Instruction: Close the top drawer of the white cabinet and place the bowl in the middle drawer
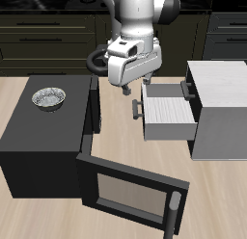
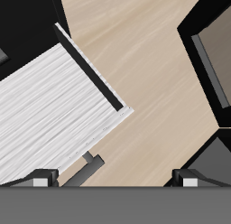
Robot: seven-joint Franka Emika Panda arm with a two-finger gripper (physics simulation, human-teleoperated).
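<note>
The white cabinet (image 1: 220, 89) stands beside the black box. Its top drawer (image 1: 187, 86) looks pushed in, its dark handle against the cabinet's face. One level lower, the middle drawer (image 1: 170, 112) is pulled far out, showing a pale striped floor (image 2: 45, 115) and nothing inside. The silver bowl (image 1: 48, 98) rests on top of the black box (image 1: 39, 137), apart from the gripper. My gripper (image 1: 128, 89) (image 2: 115, 180) hangs open over the bare table between the box and the open drawer's handle (image 1: 137, 110) (image 2: 88, 166), holding nothing.
The black box's glass door (image 1: 130, 190) swings wide open toward the table's front edge, reaching out below the pulled-out drawer. Dark kitchen cabinets line the back wall. Part of the black box (image 2: 212, 74) shows in the wrist view.
</note>
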